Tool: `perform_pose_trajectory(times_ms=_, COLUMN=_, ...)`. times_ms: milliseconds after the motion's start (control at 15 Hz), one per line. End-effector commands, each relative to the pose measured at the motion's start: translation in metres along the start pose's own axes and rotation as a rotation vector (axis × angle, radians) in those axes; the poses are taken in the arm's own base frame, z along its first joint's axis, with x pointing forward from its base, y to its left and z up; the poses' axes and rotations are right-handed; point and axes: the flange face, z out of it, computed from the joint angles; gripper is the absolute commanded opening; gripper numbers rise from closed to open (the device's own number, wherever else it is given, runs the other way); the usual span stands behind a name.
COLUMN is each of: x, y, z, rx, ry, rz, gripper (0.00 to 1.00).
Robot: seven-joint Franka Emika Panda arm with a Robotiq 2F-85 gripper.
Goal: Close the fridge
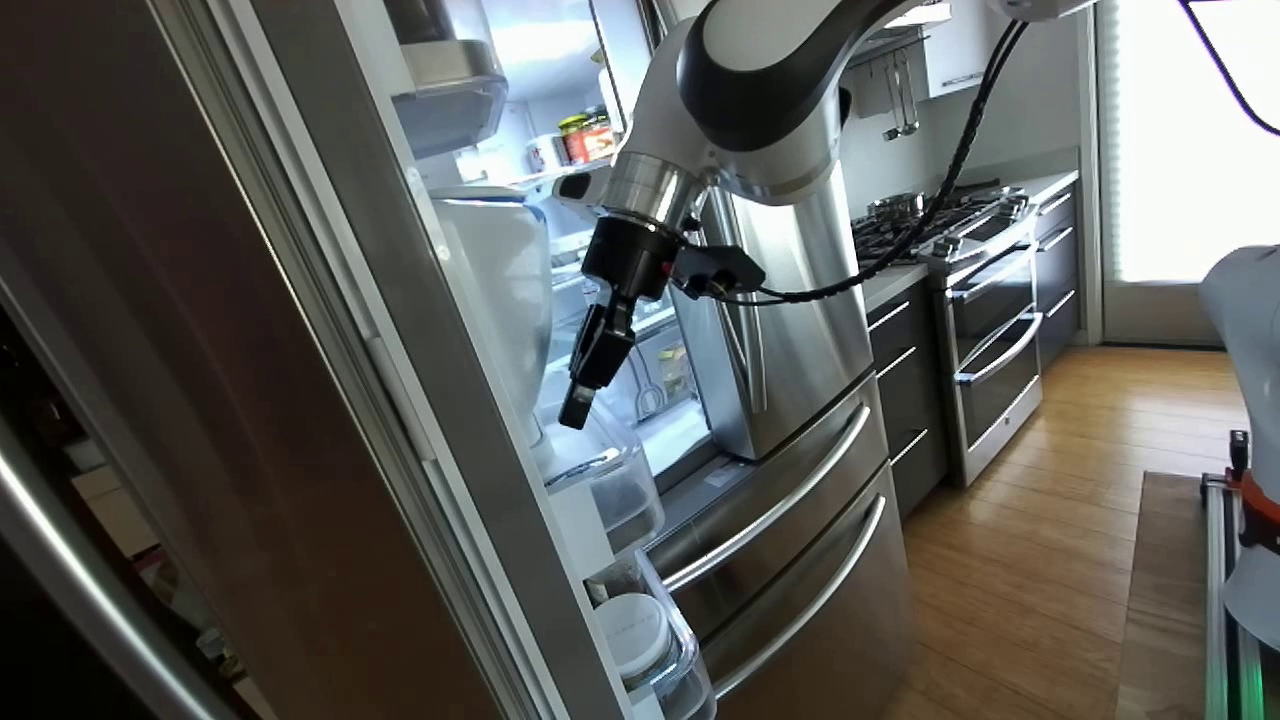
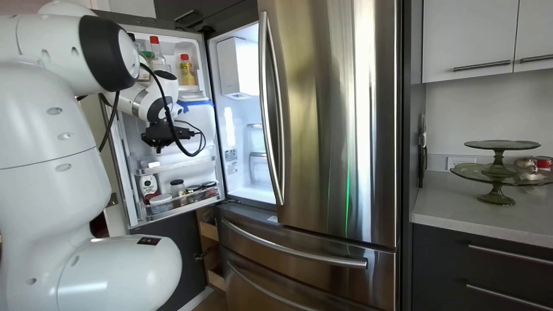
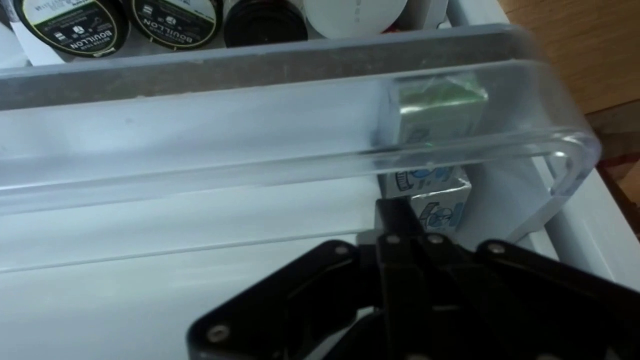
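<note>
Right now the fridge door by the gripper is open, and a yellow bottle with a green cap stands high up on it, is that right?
Almost: the cap on the yellow bottle is red, not green, as an exterior view shows. The rest holds: the fridge door by the gripper is open, and the bottle stands high up on it.

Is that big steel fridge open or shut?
Open on one side: in both exterior views, one door stands swung out, baring the lit interior; the other door looks shut.
</note>
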Motion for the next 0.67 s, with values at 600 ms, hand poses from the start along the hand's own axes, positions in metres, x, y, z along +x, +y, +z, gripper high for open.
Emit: perform_pose_trajectory(times_ms=600, x=-0.0025, y=0.0048, z=-0.0048, rx=0.116, ry=-0.164, rz=-0.011, gripper=0.0)
